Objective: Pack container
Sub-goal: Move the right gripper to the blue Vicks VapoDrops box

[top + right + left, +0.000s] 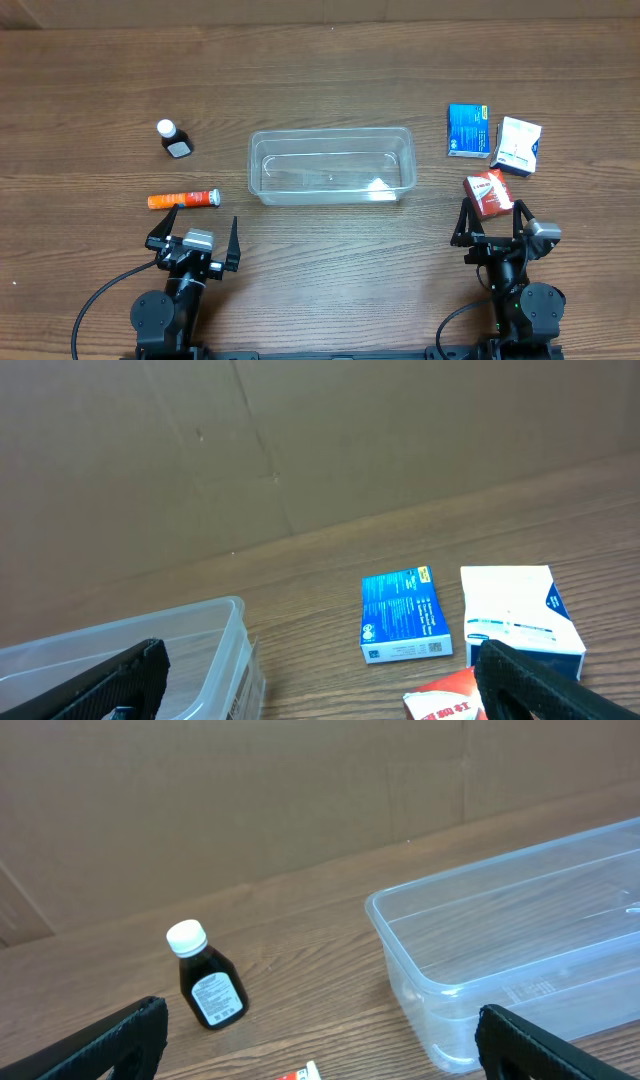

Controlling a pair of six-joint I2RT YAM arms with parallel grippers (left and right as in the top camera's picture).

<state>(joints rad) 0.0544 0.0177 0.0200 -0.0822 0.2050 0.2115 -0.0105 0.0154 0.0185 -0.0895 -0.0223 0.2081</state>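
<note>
Wooden desk, with the container (pixel 330 165) lying empty at its middle. Left fingers (pixel 165 228) and right fingers (pixel 462 222) stand apart near the front edge. I'd worry the right ones shove the red box (pixel 489 193) instead of gripping it, or the left ones topple the bottle (pixel 174 139).

Container (pixel 330 131) top open; red box (pixel 489 193) close before right end effector (pixel 493 206).
</note>
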